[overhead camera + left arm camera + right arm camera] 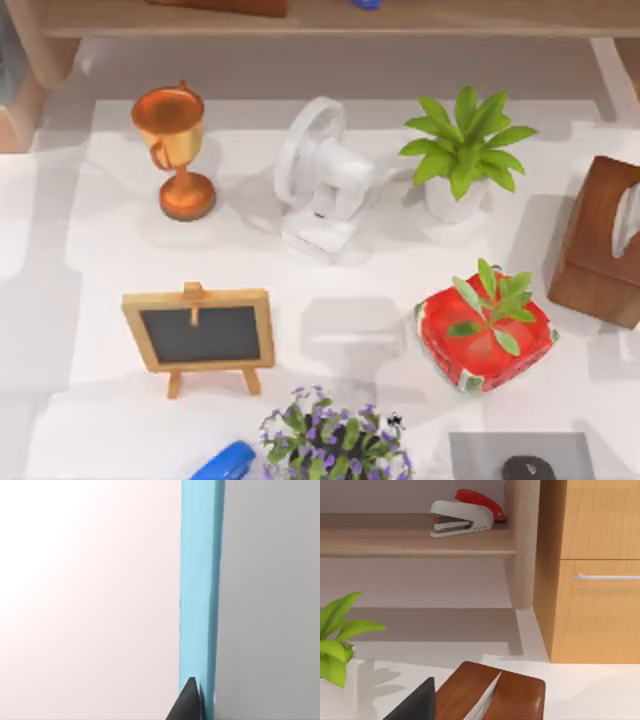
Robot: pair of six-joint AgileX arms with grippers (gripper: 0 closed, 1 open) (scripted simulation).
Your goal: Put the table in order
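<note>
A red and white stapler [465,514] is seen lying on the light-brown wooden shelf [415,542]. A wooden cabinet [592,570] with a silver drawer handle [606,577] is set just beside the shelf's post. Below, a brown tissue box [490,692] is placed on the white table [600,690], green plant leaves [340,635] are caught at the edge, and a dark finger [415,705] of the right gripper is glimpsed beside the box.

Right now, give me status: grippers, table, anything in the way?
Right gripper near the wooden tissue box, table's right side. Left gripper by a blue strip. Table crowded: trophy, fan, chalkboard, red planter.
</note>
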